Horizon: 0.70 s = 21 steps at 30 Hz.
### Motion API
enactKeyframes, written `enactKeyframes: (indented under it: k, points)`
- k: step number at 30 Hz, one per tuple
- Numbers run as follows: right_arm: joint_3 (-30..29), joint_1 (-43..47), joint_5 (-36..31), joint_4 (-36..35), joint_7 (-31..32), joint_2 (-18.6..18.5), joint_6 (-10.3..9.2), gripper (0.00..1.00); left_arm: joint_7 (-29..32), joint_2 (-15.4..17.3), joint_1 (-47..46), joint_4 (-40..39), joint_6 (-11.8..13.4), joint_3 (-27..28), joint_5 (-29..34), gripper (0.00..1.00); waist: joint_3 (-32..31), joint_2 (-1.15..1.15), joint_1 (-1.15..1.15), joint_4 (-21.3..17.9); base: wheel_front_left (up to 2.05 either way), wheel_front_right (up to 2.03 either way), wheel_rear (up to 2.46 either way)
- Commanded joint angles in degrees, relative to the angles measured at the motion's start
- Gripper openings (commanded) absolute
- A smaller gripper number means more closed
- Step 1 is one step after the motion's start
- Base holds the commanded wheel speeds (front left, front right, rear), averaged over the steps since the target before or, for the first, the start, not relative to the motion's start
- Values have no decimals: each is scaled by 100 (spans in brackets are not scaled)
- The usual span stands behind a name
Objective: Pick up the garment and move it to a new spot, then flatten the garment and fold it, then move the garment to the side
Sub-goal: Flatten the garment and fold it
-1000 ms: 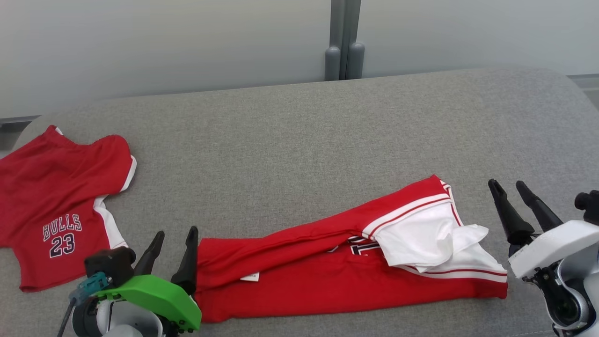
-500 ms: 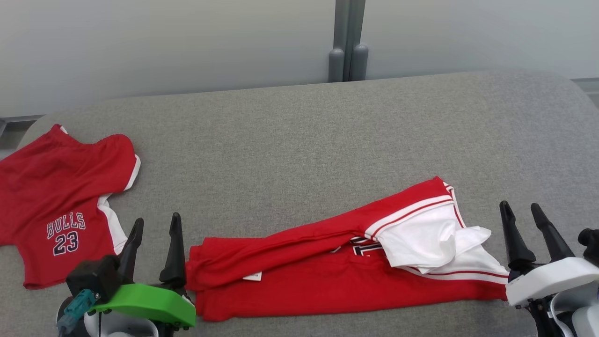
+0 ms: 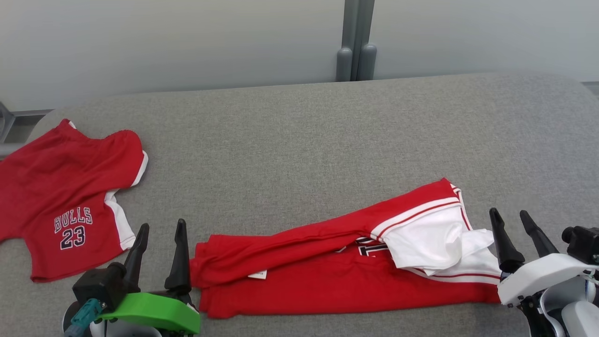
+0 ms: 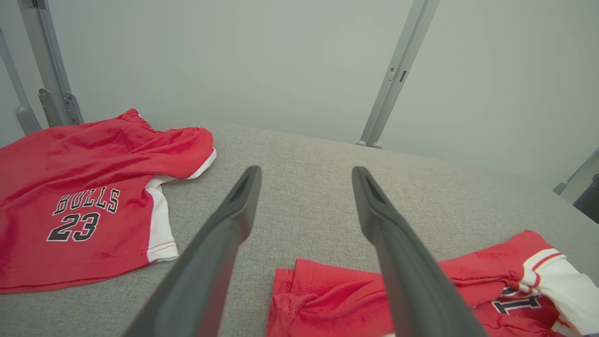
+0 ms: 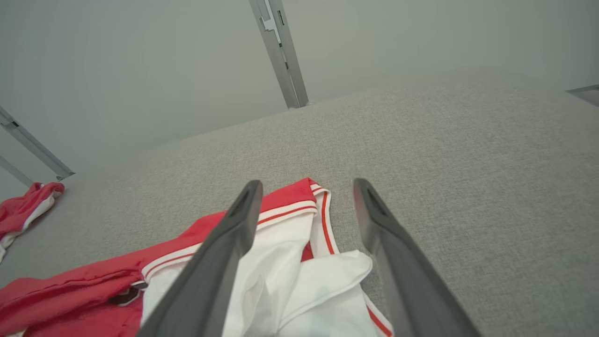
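Note:
The garment (image 3: 327, 276) is a red and white jersey, folded into a long band along the near edge of the grey padded table (image 3: 304, 150). Its white side panel bunches up at the right end. My left gripper (image 3: 162, 225) stands open just left of the band's left end (image 4: 337, 299), with nothing between its fingers (image 4: 306, 171). At the band's right end my right gripper (image 3: 508, 213) is open too, close beside the white folds. In the right wrist view those white folds (image 5: 290, 262) lie under and between the open fingers (image 5: 308, 183).
A second red garment, shorts printed BULLS 23 (image 3: 65, 201), lies spread at the table's left end (image 4: 84, 196) and shows far off as a red bundle (image 5: 23, 206). A grey post (image 3: 355, 42) stands against the pale wall behind. Bare grey table stretches behind the band.
The head view has shifted slightly. My right gripper has come down a little beside the white folds. My left gripper has shifted a little left, off the band's end. The garment lies unmoved.

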Motion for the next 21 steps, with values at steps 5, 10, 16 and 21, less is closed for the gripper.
enactKeyframes:
  k: [5, 10, 16, 21]
  points:
    - [-75, -165, -23, 322, 373, 60, 1, 100, -4, -40, 81, 65, -62, 45, 108, 100, 2, 0, 0, 13, 0, 0, 0]
    - [-64, -474, 87, 706, 721, 50, 0, 100, -5, -79, 6, 142, -120, 9, 105, 100, 39, 0, 0, 25, 0, 0, 0]
    - [27, -824, 305, 1250, 1107, -38, 0, 100, 0, -73, -94, 243, -177, -18, 88, 100, 102, 0, 0, 98, 0, 0, 0]
    - [98, -1133, 418, 1770, 1561, -91, 1, 100, 25, -82, -163, 273, -203, -50, 86, 100, 166, 0, 0, 178, 0, 0, 0]
